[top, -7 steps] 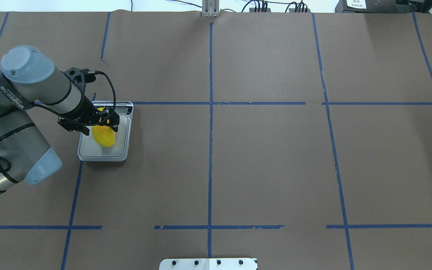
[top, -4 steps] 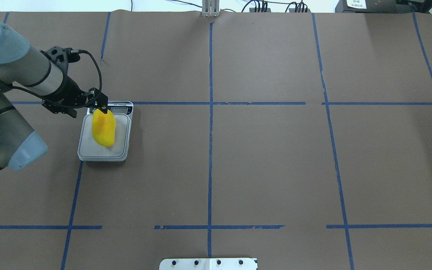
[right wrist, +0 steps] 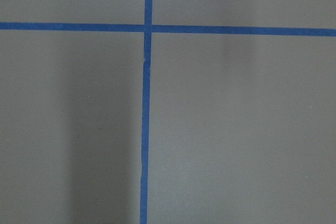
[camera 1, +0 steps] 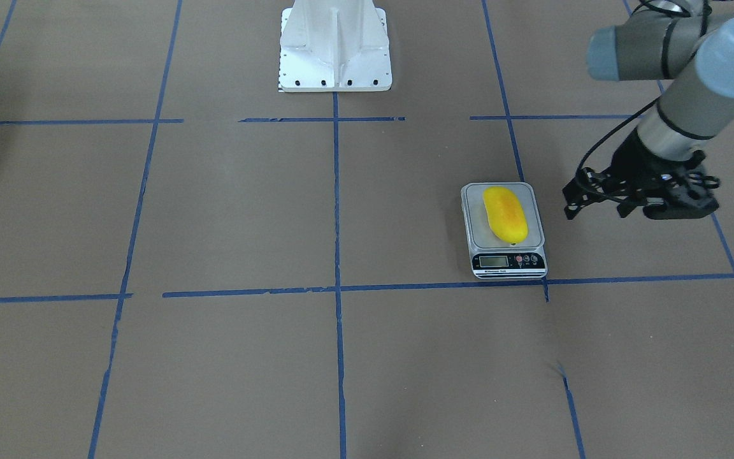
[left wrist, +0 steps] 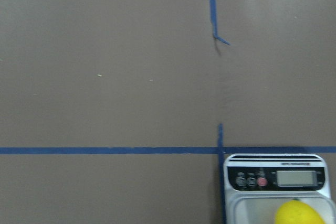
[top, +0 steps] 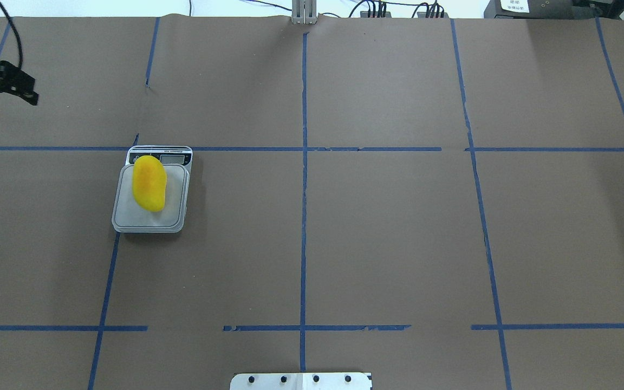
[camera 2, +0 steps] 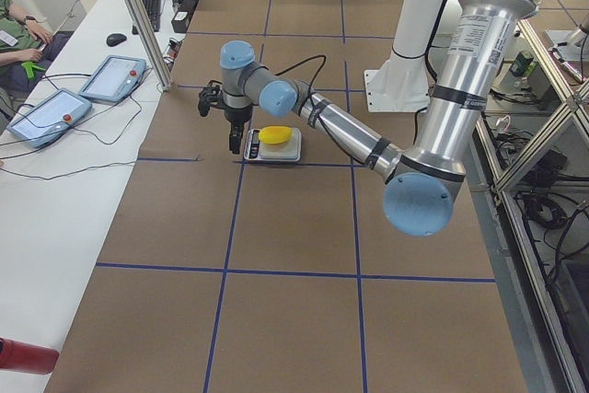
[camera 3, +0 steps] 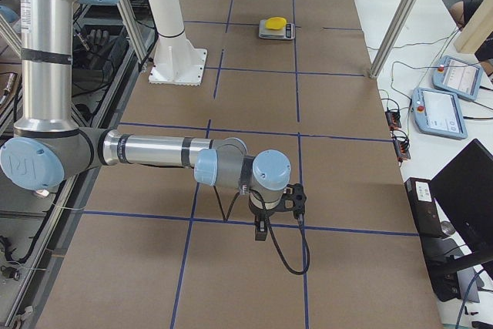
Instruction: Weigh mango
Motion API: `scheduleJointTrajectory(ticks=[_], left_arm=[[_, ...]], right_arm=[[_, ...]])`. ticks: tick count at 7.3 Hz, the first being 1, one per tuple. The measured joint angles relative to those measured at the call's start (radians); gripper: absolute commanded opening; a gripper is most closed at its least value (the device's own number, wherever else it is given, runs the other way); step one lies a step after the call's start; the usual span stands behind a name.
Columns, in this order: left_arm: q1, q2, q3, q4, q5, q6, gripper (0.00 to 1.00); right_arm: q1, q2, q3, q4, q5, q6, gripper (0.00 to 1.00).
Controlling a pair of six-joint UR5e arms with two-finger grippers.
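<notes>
The yellow mango (camera 1: pixel 505 213) lies lengthwise on the grey scale (camera 1: pixel 508 261), free of any gripper. It also shows in the overhead view (top: pixel 149 183) on the scale (top: pixel 174 215), and its tip shows in the left wrist view (left wrist: pixel 299 214) below the scale's display (left wrist: pixel 296 178). My left gripper (camera 1: pixel 596 205) hangs open and empty above the table, off to the side of the scale; overhead it is at the far left edge (top: pixel 6 92). My right gripper (camera 3: pixel 262 229) shows only in the exterior right view, far from the scale; it is empty, but I cannot tell whether it is open.
The robot's white base plate (camera 1: pixel 335 48) stands at the table's middle edge. Blue tape lines (top: pixel 304 162) cross the brown paper. Tablets (camera 2: pixel 55 108) and cables lie on the white side bench.
My left gripper has let go of the mango, lifted off it and swung away to the far left of the overhead view. The mango stays on the scale.
</notes>
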Motion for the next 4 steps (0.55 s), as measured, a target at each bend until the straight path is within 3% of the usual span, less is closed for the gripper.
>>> scheduleJointTrajectory(ticks=[4], left_arm=[[-0.289, 0.187, 0.140, 0.003, -0.078, 0.528, 1.00]], right_arm=[[0.000, 0.000, 0.000, 0.000, 0.000, 0.000, 1.00]])
